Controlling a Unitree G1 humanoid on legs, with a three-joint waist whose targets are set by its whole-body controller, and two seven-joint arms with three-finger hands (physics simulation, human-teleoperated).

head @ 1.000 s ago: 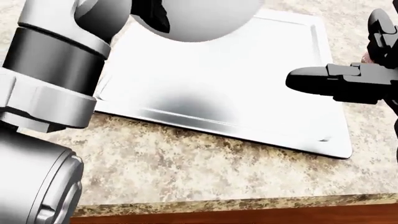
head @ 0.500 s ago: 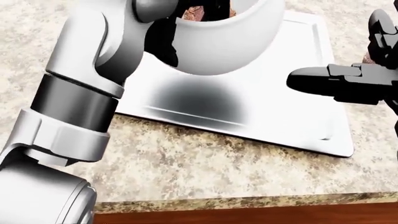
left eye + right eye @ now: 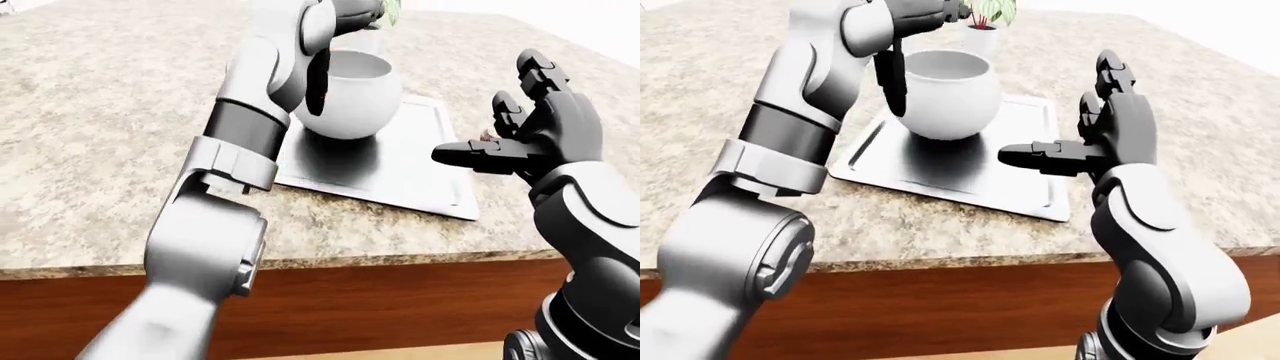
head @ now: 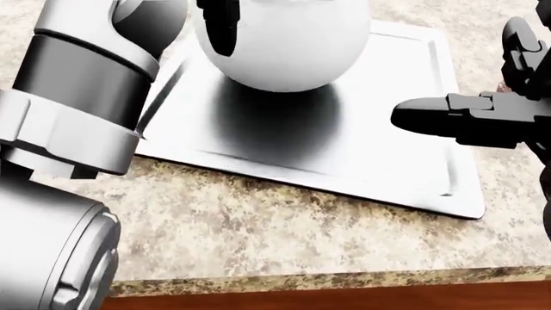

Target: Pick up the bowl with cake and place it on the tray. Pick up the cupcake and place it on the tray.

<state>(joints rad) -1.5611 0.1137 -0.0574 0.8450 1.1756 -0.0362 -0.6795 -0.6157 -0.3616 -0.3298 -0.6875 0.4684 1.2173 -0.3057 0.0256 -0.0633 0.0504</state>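
Note:
A white bowl (image 3: 945,94) sits at or just above the upper left part of the silver tray (image 4: 379,161), with its shadow directly beneath it. The cake inside it does not show. My left hand (image 3: 895,79) grips the bowl's rim from above, and a black finger (image 4: 219,26) runs down its left side. My right hand (image 3: 1065,112) is open and empty, hovering over the tray's right edge with its thumb pointing left. A small brownish bit behind the right hand's fingers (image 3: 487,136) may be the cupcake; most of it is hidden.
The tray lies on a speckled stone counter (image 3: 120,150) whose near edge (image 3: 350,259) runs above a brown wooden front. A small potted plant (image 3: 985,22) stands beyond the bowl at the top. My left arm (image 3: 240,142) crosses the counter left of the tray.
The left hand has brought the bowl down toward the tray, and the shadow beneath it has tightened and darkened. The right hand has stayed nearly still.

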